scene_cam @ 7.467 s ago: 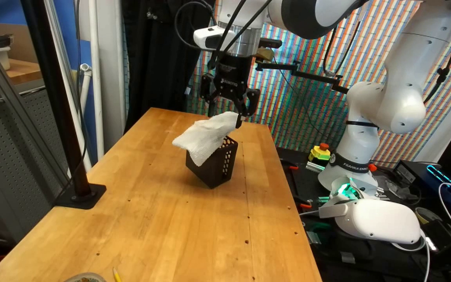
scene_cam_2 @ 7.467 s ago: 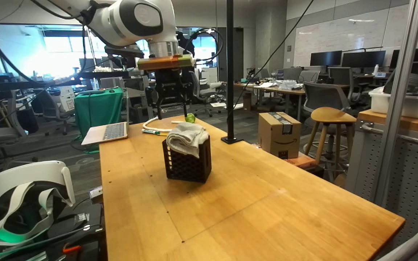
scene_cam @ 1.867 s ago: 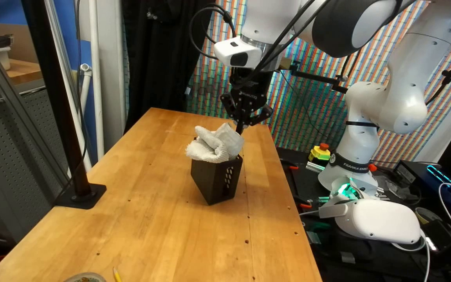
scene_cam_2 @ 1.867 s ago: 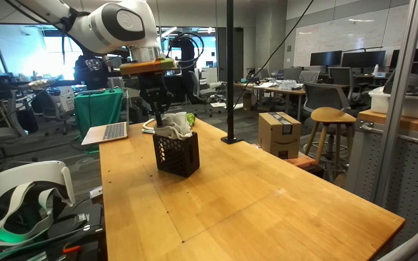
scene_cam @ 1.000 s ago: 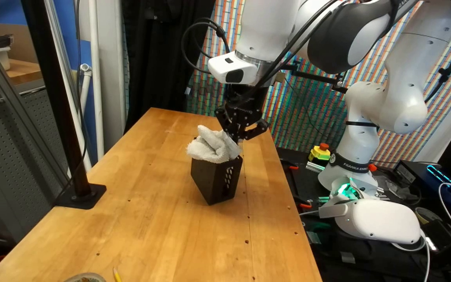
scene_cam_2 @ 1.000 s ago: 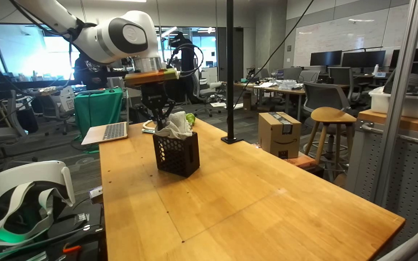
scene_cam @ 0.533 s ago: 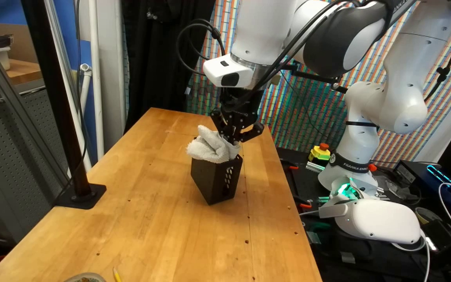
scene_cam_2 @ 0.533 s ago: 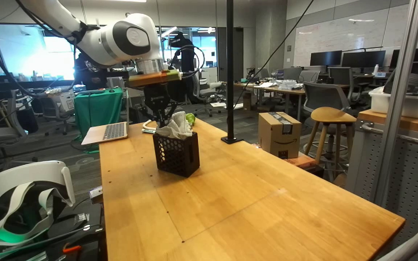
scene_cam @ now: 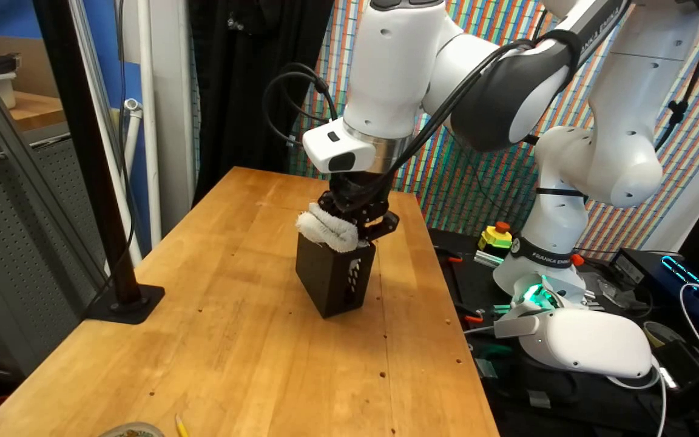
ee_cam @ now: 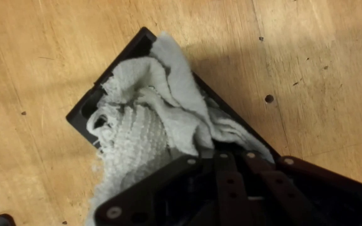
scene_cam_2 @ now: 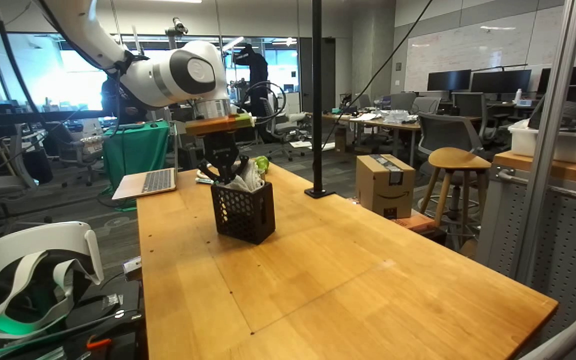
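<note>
White cloth sits bunched in a black perforated holder on the wooden table, partly over the rim, as the gripper, fingers pressed together among the folds, appears at a tucking step that seems to call next for downward pressure.

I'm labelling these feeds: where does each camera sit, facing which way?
Exterior view: above the table by the pencil, facing the black curtain; arm and base show.
Exterior view: above the opposite table end, facing the laptop; arm shows.
Wrist view: on the arm, facing down at basket and towel; gripper shows.
Both exterior views share gripper, basket, towel.
</note>
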{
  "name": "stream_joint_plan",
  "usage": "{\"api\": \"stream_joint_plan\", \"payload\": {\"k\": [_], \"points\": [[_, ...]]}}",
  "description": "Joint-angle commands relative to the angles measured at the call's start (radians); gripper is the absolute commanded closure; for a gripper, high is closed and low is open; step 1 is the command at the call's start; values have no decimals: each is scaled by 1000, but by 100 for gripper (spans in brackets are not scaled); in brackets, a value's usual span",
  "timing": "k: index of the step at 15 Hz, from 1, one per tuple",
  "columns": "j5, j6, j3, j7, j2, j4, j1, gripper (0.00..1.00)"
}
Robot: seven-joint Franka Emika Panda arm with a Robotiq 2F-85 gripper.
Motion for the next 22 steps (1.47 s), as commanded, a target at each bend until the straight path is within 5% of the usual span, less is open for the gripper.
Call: {"api": "stream_joint_plan", "payload": {"k": [1, 8, 22], "points": [[-32, 1, 7, 33, 77, 40, -1, 97], [-27, -57, 5, 33, 121, 65, -6, 97], [-64, -58, 66, -32, -63, 103, 36, 97]]}}
